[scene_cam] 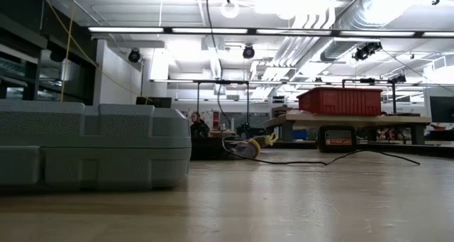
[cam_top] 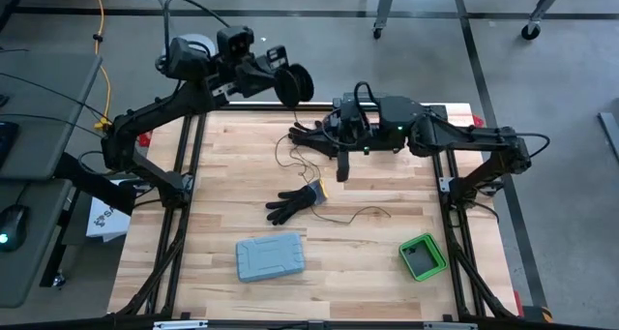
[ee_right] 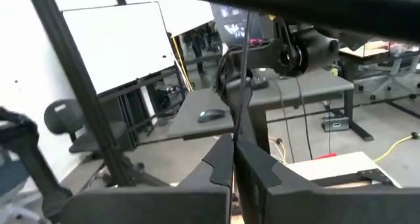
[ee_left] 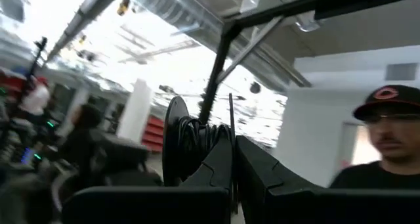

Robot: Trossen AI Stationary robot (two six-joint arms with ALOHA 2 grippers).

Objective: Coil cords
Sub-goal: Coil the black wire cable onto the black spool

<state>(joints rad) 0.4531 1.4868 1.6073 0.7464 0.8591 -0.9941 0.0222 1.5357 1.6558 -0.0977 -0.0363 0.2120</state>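
two dark arms reach over the far edge of the wooden bench [cam_top: 222, 195]. near the front edge lies a grey case [cam_top: 271, 257], and a green box [cam_top: 423, 256] sits toward the front right corner. a black glove [cam_top: 295, 202] lies mid-bench. the left gripper [cam_top: 293, 82], raised past the far edge, is clamped on a black spool [ee_left: 190, 142] wound with cord. the right gripper [cam_top: 340, 167] pinches the thin cord [cam_top: 363, 214], which trails loosely across the bench's middle.
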